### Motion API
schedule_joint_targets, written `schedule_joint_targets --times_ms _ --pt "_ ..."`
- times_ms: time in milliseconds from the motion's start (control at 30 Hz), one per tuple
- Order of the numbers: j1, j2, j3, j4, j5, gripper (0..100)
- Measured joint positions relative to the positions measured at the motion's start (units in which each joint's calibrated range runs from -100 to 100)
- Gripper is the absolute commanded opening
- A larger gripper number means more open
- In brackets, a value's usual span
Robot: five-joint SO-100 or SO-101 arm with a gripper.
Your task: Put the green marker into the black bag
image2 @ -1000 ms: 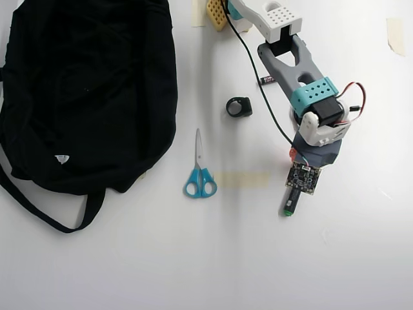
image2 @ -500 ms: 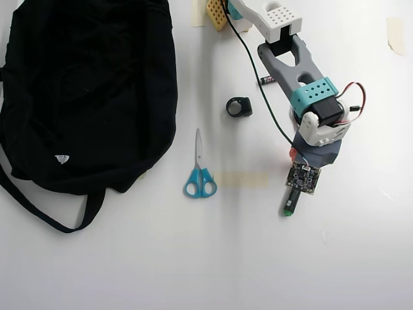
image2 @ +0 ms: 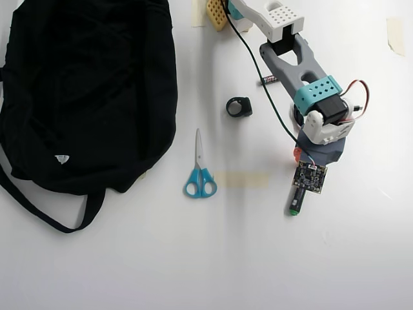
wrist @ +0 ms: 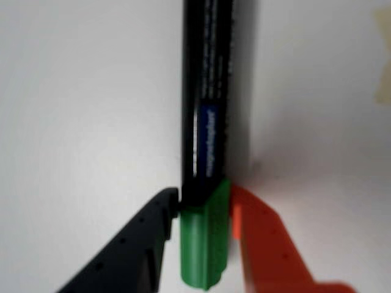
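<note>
In the wrist view the green marker (wrist: pixel 211 122) runs up the middle, a black barrel with its green cap at the bottom. My gripper (wrist: pixel 203 196) is shut on it, the black finger (wrist: pixel 131 250) on the left of the cap and the orange finger (wrist: pixel 266 244) on the right. From overhead, only part of the marker's black barrel and its green end (image2: pixel 295 208) stick out below the wrist's circuit board (image2: pixel 310 176), at the right of the table. The black bag (image2: pixel 84 90) lies far to the left, its strap (image2: pixel 45 216) trailing below it. Whether the marker touches the table cannot be told.
Blue-handled scissors (image2: pixel 199 174) lie between bag and arm. A small black clip (image2: pixel 239 106) and a small battery (image2: pixel 269 80) sit near the arm's base. Tape strips (image2: pixel 241 179) mark the white table. A yellow block (image2: pixel 216 13) stands at the top edge.
The wrist and the marker's end have shifted slightly to the right in the overhead view. Bag, scissors and clip have not moved.
</note>
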Motion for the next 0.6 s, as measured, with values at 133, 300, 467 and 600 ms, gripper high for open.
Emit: schedule_joint_targets --times_ms 133,300,467,600 --pt "-0.44 0.25 -3.22 4.55 0.34 2" --pt "-0.37 0.50 -9.83 11.85 0.98 2" --pt "-0.44 0.50 -13.52 14.51 0.98 2" --pt "-0.44 0.50 -15.33 14.77 1.07 2"
